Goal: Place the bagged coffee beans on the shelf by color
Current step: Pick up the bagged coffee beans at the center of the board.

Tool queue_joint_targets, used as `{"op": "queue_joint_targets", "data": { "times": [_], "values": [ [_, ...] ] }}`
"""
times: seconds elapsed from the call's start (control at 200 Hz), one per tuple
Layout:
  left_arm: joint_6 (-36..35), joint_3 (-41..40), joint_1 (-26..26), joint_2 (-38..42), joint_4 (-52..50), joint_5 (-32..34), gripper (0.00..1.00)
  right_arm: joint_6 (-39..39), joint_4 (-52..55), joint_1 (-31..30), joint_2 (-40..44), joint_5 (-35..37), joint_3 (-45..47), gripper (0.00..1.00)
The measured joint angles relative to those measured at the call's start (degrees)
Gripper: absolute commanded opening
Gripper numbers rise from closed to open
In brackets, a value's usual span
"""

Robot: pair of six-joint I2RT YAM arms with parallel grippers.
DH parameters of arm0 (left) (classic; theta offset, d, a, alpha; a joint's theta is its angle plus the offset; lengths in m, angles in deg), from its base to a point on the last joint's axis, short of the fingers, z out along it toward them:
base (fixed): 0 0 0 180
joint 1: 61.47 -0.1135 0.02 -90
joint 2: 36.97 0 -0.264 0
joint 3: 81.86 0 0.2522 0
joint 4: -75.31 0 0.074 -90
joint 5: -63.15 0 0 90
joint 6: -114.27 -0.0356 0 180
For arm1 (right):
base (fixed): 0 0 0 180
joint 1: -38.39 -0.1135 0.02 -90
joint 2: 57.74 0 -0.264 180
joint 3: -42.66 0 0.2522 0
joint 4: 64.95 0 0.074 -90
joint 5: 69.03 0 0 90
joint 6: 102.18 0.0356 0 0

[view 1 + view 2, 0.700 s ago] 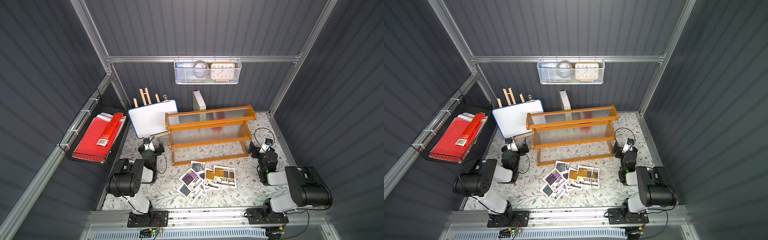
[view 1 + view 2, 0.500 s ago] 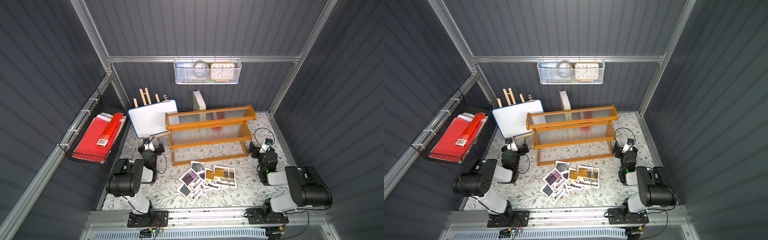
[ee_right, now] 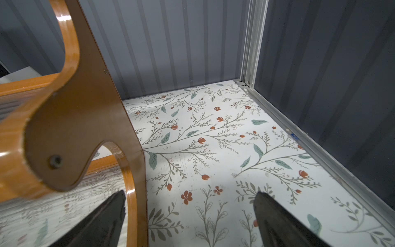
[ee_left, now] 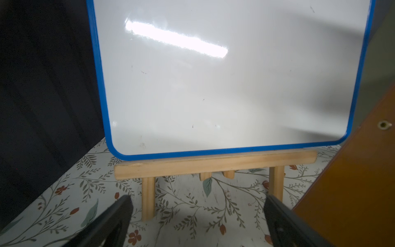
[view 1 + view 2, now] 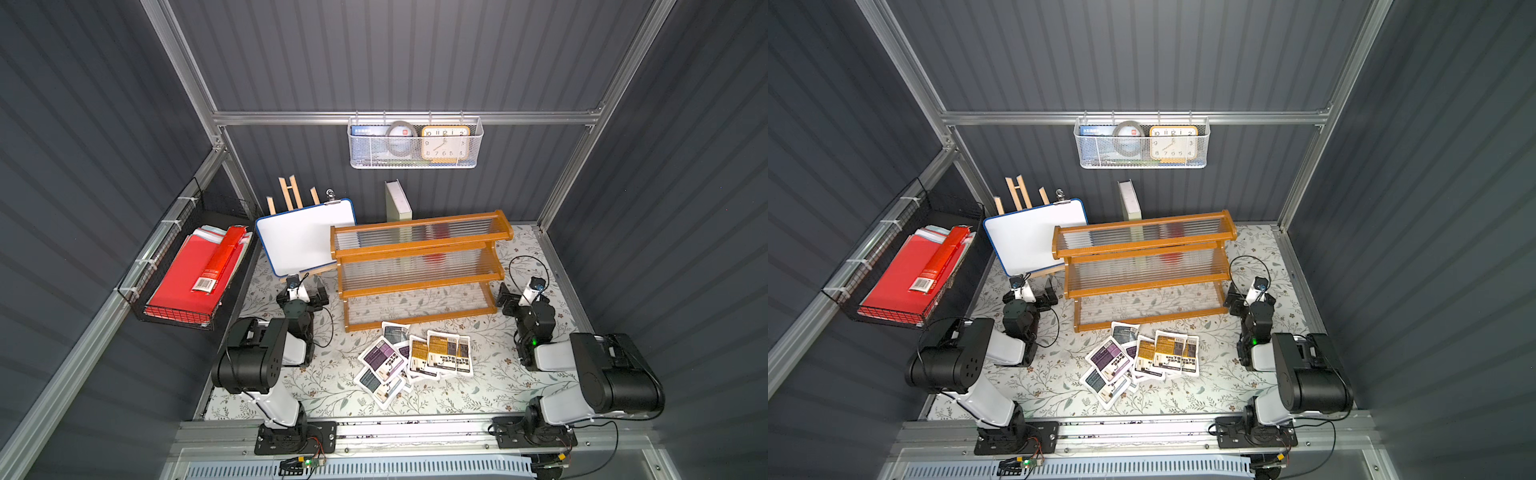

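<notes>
Orange-brown wood frames the three-tier stepped shelf (image 5: pixel 415 248) with clear ribbed plastic tiers, set toward the back edge of the floral-patterned tabletop (image 5: pixel 328 388). The flat white square coffee-bean pouches (image 5: pixel 417 358), labelled yellow-orange, purple and grey-blue, lie in an overlapping heap just before its bottom tier. The left gripper (image 4: pixel 197 205), black jaws spread wide and empty, faces the blue-rimmed whiteboard (image 4: pixel 213 85) on its wooden easel (image 4: pixel 213 164) near the back-left corner; the right gripper (image 3: pixel 190 198), likewise spread and empty, sits beside the shelf's right end.
</notes>
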Motion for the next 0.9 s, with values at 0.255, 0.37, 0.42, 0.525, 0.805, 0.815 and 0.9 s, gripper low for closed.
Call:
{"op": "queue_joint_targets", "data": {
  "times": [0.255,0.37,0.42,0.525,0.805,0.815,0.9],
  "values": [
    [0.00,0.00,0.00,0.00,0.00,-0.02,0.99,0.00,-0.02,0.00,0.00,0.00,-0.02,0.99],
    [0.02,0.00,0.00,0.00,-0.04,0.48,0.99,0.02,-0.02,0.00,0.00,0.17,-0.02,0.99],
    [0.42,0.31,0.00,0.04,-0.81,1.92,1.00,0.33,0.09,0.00,0.04,1.01,-0.07,0.98],
    [1.90,6.45,0.00,1.75,-12.37,6.25,1.00,1.64,4.15,-0.04,3.58,4.00,-0.59,0.92],
    [12.09,13.07,0.13,16.70,-32.61,18.97,1.00,11.30,31.30,-3.19,22.21,13.77,-7.34,0.78],
    [12.41,12.94,0.13,17.14,-33.11,19.23,0.99,11.56,32.06,-3.39,22.60,14.08,-7.39,0.78],
    [17.22,12.07,0.90,22.32,-40.06,23.45,0.99,14.80,42.36,-4.52,26.77,16.31,-9.31,0.78]
  ]
}}
